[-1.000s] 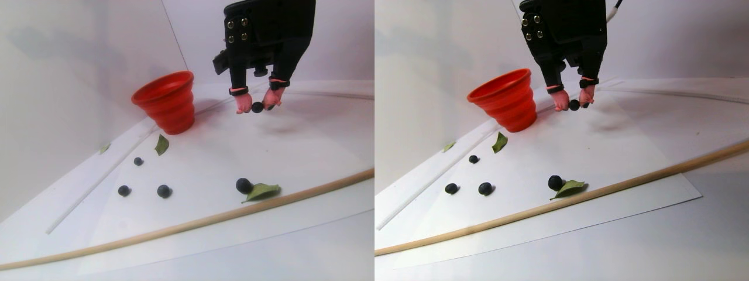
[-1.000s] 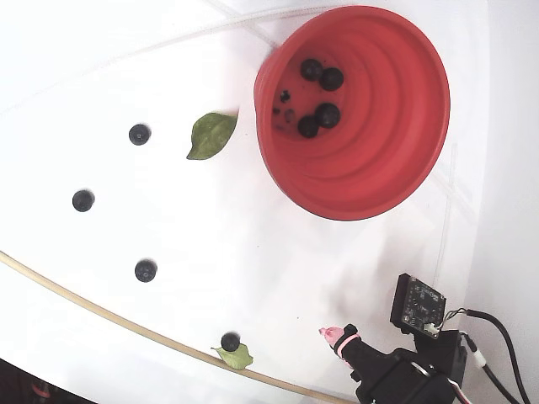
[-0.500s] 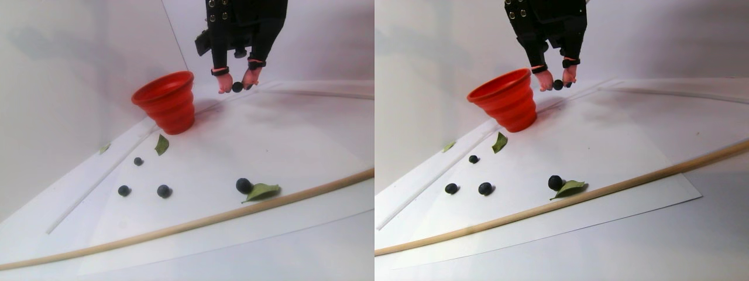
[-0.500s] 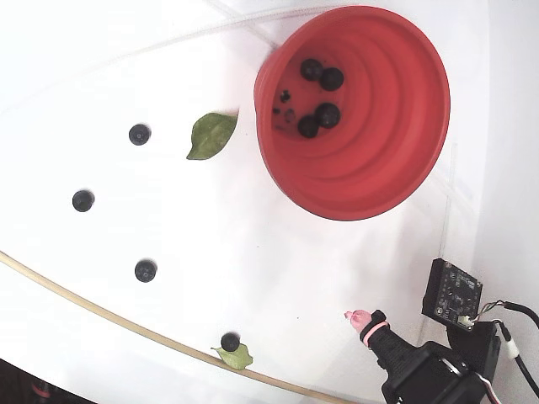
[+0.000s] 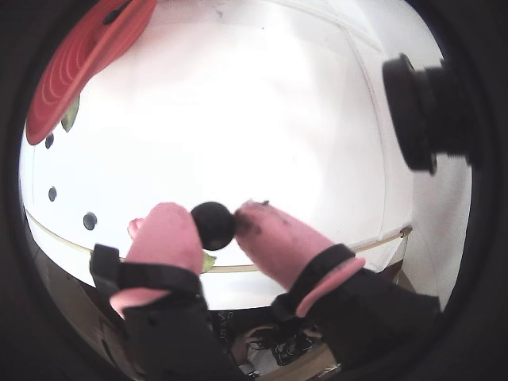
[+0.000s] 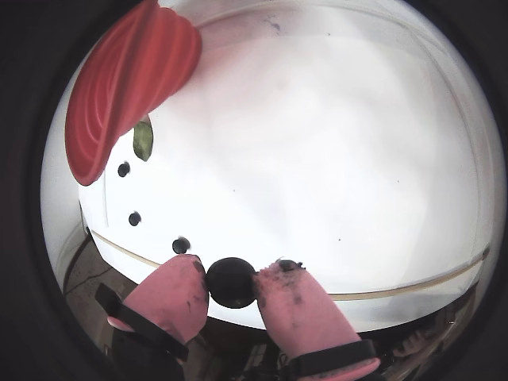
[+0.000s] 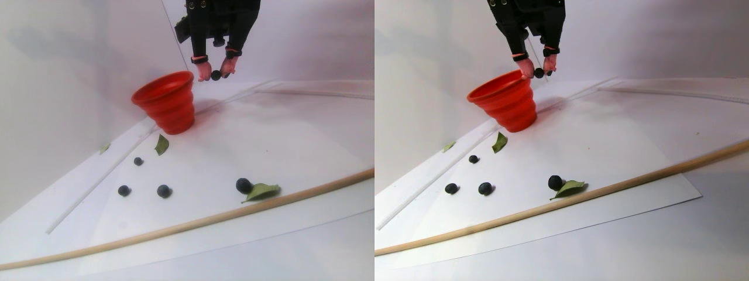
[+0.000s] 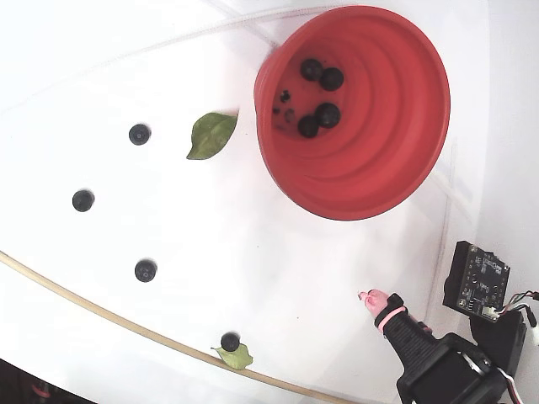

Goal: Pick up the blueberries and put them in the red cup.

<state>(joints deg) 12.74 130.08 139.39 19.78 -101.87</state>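
Gripper [image 7: 216, 75] in the air, closed on one blueberry, to the right of the red cup [image 7: 165, 100] in the stereo pair view.

In both wrist views the held blueberry [image 5: 213, 225] sits between the two pink fingertips [image 5: 163, 238], touching both, and the gripper is well above the white counter [image 7: 281, 140]. In the stereo pair view it hangs just right of the red cup and slightly above its rim, not over the opening. The fixed view shows four blueberries [image 8: 328, 114] inside the red cup, at its bottom. Four other blueberries [image 8: 146, 270] lie on the counter, left of the cup and apart from each other; one of them [image 8: 230, 341] touches a green leaf [image 8: 238, 357] beside a thin wooden stick [image 7: 193, 222]. A second leaf [image 8: 210, 134] lies near the cup, on its left side.
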